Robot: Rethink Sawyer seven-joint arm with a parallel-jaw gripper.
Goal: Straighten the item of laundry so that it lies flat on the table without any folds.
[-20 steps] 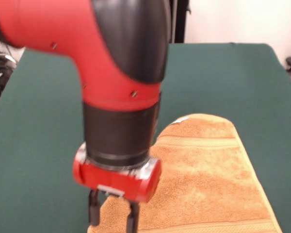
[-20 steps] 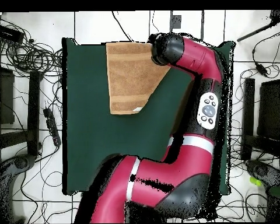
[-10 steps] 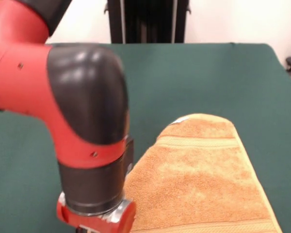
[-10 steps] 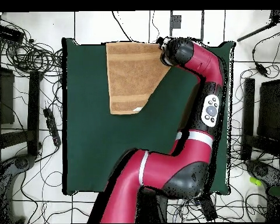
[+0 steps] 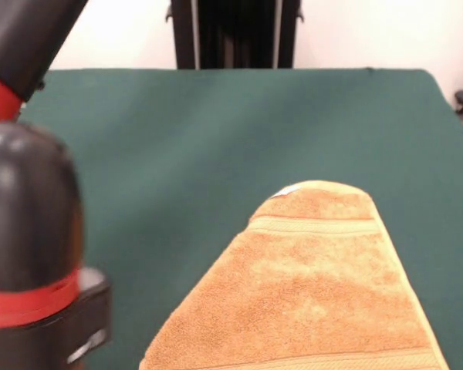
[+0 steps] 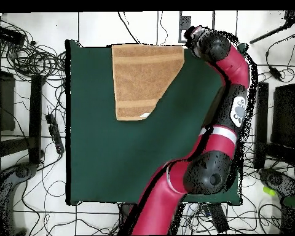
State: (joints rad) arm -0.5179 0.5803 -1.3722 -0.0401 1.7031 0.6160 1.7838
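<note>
The item of laundry (image 5: 316,285) is an orange-tan towel lying at the near edge of the green table (image 5: 177,131). Its left side runs as a long diagonal up to a rounded top with a white tag (image 5: 287,190), so one corner is folded. From overhead the towel (image 6: 141,77) lies against the table's top edge, with a slanted right side. The arm's wrist (image 5: 31,254) stands to the left of the towel and apart from it. The gripper (image 6: 192,34) sits under the wrist at the table's top right corner, clear of the towel, and its state is hidden.
The red arm (image 6: 227,110) runs along the right side of the table (image 6: 101,160) in the overhead view. Cables and stands (image 6: 33,61) lie on the floor around the table. A black post (image 5: 231,35) stands behind the far edge.
The arm has swung sideways off the towel's corner toward the table's edge, and the gripper has dropped out of the front view. The towel has not visibly moved.
</note>
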